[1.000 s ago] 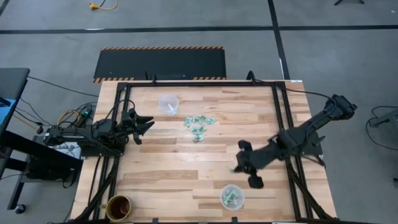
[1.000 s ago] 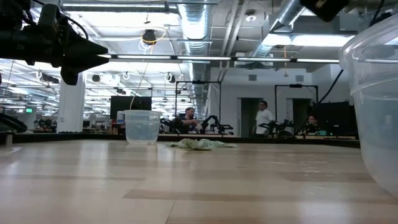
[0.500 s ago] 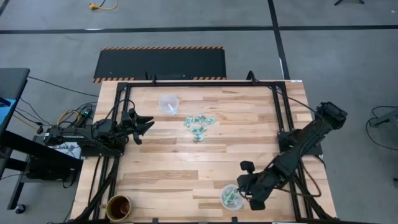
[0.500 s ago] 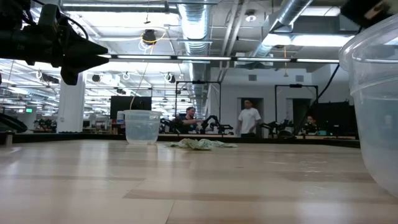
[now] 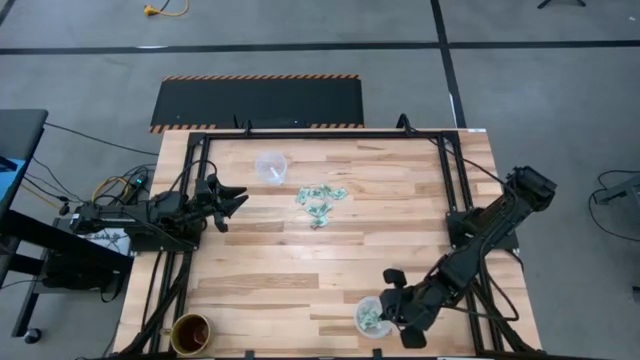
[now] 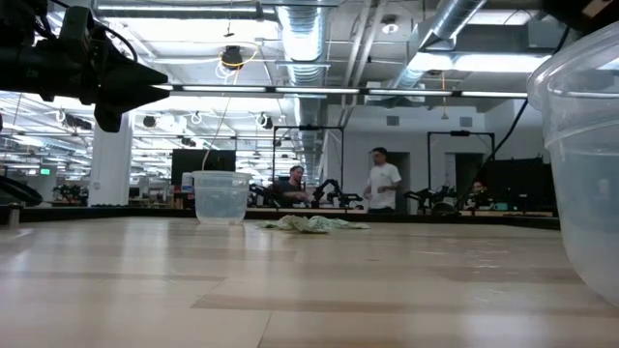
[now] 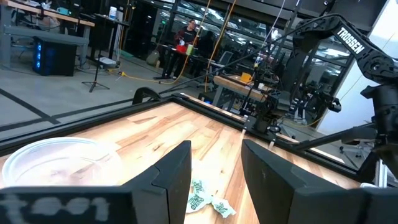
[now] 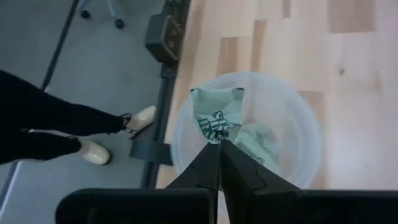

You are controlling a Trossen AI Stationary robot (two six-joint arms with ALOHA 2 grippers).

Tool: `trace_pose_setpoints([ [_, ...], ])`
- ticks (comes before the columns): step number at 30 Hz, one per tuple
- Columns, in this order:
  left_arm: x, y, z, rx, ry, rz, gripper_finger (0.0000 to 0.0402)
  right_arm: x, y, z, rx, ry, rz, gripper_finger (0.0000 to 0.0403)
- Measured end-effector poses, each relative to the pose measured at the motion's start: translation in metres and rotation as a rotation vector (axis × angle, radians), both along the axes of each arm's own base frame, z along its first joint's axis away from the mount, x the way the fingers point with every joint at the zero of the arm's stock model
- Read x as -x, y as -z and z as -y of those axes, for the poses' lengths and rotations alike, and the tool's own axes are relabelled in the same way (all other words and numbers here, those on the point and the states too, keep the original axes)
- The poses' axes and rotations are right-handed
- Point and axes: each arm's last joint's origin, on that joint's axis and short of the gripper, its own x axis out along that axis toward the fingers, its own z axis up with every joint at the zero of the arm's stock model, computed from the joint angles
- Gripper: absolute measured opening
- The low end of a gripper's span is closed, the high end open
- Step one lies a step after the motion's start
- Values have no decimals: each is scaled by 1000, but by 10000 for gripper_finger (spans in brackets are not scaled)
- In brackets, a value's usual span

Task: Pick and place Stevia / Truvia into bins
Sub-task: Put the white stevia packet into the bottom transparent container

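A: Starting at the left, we see the left gripper [image 5: 232, 200] hanging over the left side of the tabletop [image 5: 260, 265], its fingers [image 7: 177, 168] parted with nothing between them.

B: Agreed. At the near left corner we also find a brown cup [image 5: 190, 333] with a dark rim, well apart from everything else.

A: Moving right, we have one clear bin [image 5: 270, 166] near the far edge; from the high view we cannot tell whether anything lies in it.

B: Just to its right we see the loose pile of Stevia packets [image 5: 320, 203] lying flat on the wood, green and white, near the middle of the far half.

A: In the low view we make out the same pile beside that bin, and a person in a white shirt [image 6: 383, 186] standing in the room behind.

B: Farther right, near the front edge, we find the second bin [image 5: 372, 316] with a few packets already inside.

A: And the right gripper [image 5: 398, 312] sits directly above it. In its wrist view we see the fingertips pinched together on one held packet [image 8: 214, 121], which hangs over the cup's mouth.

B: We also notice a person's dark trouser legs and pale shoes [image 8: 87, 149] on the floor beside the tabletop there.
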Motion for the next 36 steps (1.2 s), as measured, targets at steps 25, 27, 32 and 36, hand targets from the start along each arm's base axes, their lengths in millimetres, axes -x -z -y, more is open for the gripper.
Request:
trace_pose_setpoints([
  [25,0,0,0,0,0,0,130,-13,-8,15,-31,40,32,124],
  [27,0,0,0,0,0,0,130,-19,-11,24,-32,76,40,120],
  [32,0,0,0,0,0,0,130,-40,-15,57,-14,205,71,112],
  [36,0,0,0,0,0,0,130,-57,-15,88,0,308,77,109],
])
